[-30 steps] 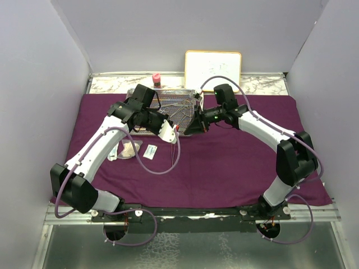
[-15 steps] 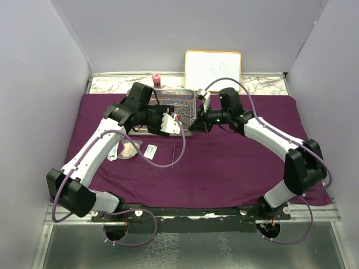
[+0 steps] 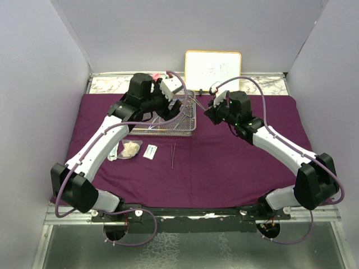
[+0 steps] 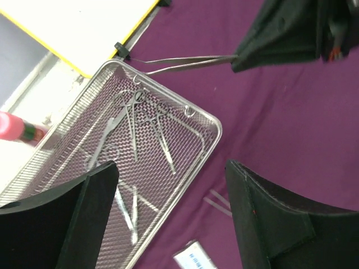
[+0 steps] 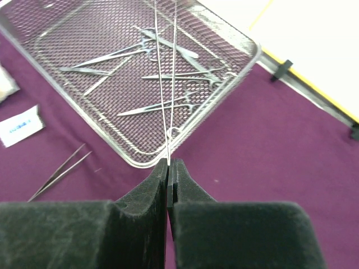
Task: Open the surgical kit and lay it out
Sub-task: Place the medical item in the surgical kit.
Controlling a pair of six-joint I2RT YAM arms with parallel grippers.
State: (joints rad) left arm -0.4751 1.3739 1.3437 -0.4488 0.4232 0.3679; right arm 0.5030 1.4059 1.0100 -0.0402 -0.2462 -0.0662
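The surgical kit lies unfolded: a dark purple cloth (image 3: 235, 162) carries a silver mesh tray (image 3: 192, 132) with several steel clamps (image 5: 168, 75) inside. My right gripper (image 5: 170, 165) is shut on slim forceps (image 5: 165, 84) that stick out over the tray's corner; it also shows in the overhead view (image 3: 208, 107). My left gripper (image 4: 171, 168) hangs open and empty above the tray's far side (image 3: 174, 88). A second pair of forceps (image 3: 173, 155) lies on the cloth in front of the tray, beside a white packet (image 3: 150, 151) and gauze (image 3: 130, 148).
A framed whiteboard (image 3: 213, 68) leans on the back wall behind the tray. A pink-capped bottle (image 4: 12, 126) stands on the marble strip by my left wrist. White side walls close in both sides.
My left gripper opened, then rose and swung back over the tray. My right gripper shut on forceps held up by my left gripper and drew back to the right with them.
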